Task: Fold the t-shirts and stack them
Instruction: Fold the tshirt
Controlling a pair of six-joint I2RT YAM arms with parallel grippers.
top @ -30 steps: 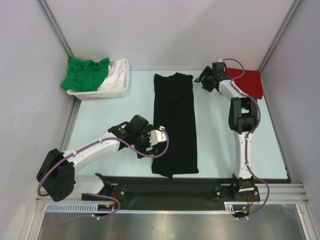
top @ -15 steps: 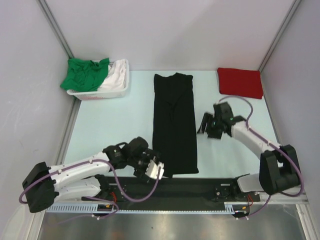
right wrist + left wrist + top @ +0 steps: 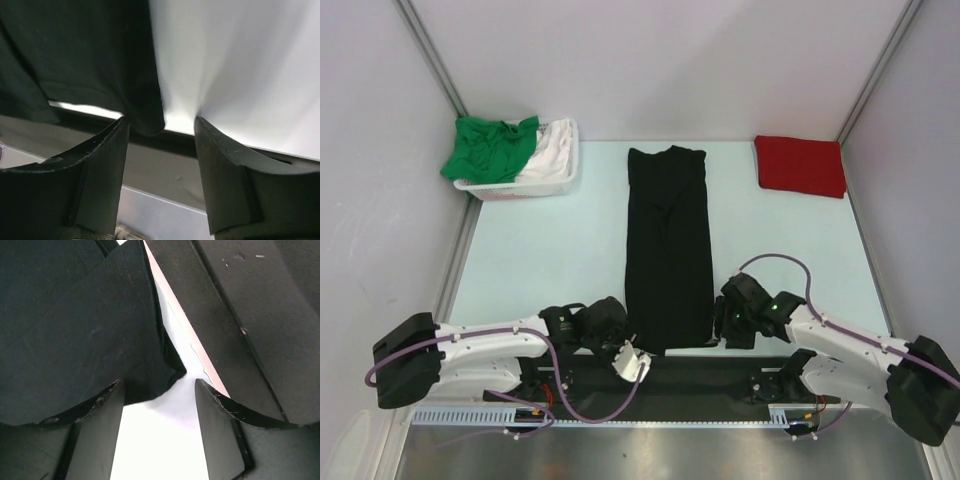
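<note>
The black t-shirt [image 3: 668,245] lies as a long folded strip down the middle of the table. My left gripper [image 3: 628,343] is at its near left corner, open, and that corner [image 3: 165,375] lies just ahead of the fingertips with nothing held. My right gripper [image 3: 724,327] is at the near right corner, also open. There the cloth's corner [image 3: 150,122] lies beside the left finger [image 3: 107,165]. The red t-shirt [image 3: 800,165] lies folded at the back right. The green t-shirt [image 3: 485,145] and the white t-shirt [image 3: 552,148] are heaped in the basket.
The white plastic basket [image 3: 555,186] stands at the back left corner. A black rail [image 3: 700,375] with the arm bases runs along the table's near edge, right behind both grippers. Grey walls close in the table on three sides.
Both arms have swung down to the near end of the black t-shirt, the right from beside the red t-shirt, the left from the strip's left edge. Both sets of jaws have narrowed a little.
</note>
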